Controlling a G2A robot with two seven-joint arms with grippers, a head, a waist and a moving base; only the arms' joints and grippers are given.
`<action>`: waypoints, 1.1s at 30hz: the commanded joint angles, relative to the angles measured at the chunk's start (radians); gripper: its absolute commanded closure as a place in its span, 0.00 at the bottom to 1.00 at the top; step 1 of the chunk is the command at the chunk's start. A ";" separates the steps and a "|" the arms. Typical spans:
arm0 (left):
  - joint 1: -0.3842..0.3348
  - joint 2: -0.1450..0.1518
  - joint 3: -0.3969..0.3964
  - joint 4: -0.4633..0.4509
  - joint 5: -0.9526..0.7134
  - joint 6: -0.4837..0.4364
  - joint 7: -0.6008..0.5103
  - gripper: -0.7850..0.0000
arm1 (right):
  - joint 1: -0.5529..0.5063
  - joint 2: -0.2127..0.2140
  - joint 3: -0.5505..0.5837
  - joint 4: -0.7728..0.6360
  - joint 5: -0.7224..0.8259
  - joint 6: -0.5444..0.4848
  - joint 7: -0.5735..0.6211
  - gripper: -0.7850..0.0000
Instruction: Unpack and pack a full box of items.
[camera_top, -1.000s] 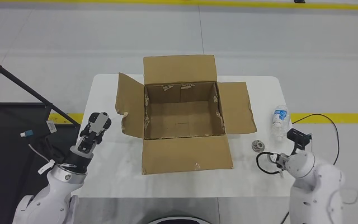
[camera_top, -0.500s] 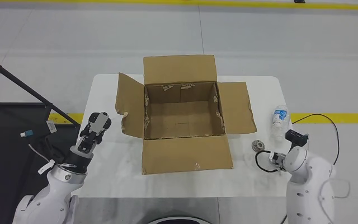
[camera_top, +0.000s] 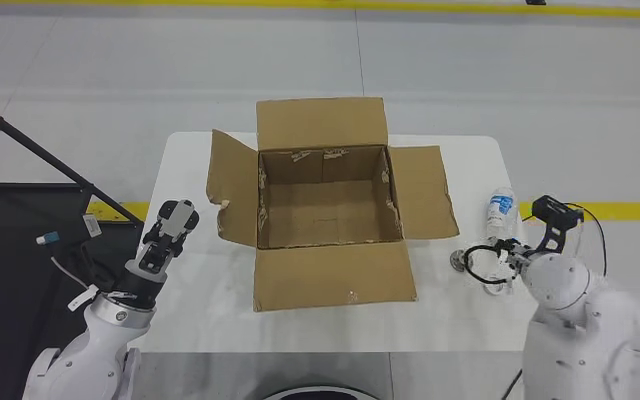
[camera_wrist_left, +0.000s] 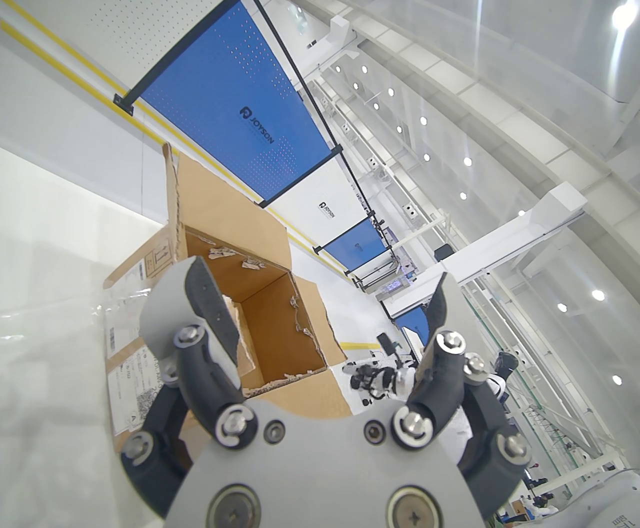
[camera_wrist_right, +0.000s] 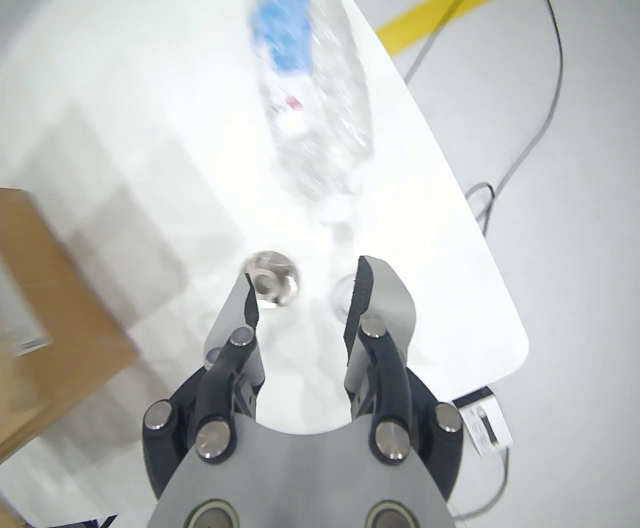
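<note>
One open box (camera_top: 322, 123), one bottle (camera_top: 500, 212), one small metal fitting (camera_top: 460, 260) and one small clear round item on the table (camera_top: 190, 300).
Left gripper (camera_top: 179, 210) at the box's 9 o'clock, fingers spread. Fitting at 4 o'clock, bottle lying at 3. Right gripper (camera_wrist_right: 305, 281) has its fingers spread just beside the fitting.

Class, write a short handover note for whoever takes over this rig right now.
Left end effector: open, empty, left of the box.
Right end effector: open, empty, over the table by the metal fitting and the lying bottle.
The box is open at table centre, inside bare.
Done: unpacking, it seems.
Left: pack fitting, bottle and clear round item back in.
</note>
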 joint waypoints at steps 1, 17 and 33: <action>0.000 0.000 0.000 0.000 0.000 0.000 0.000 0.00 | 0.024 -0.002 -0.024 -0.040 0.039 0.005 -0.018 0.05; -0.003 -0.001 -0.051 -0.004 0.020 0.036 0.065 0.00 | 0.246 -0.008 -0.171 0.319 0.310 -0.054 -0.160 0.00; -0.002 -0.001 -0.052 -0.005 0.020 0.036 0.065 0.00 | 0.236 0.003 -0.240 0.288 0.374 -0.071 -0.151 0.00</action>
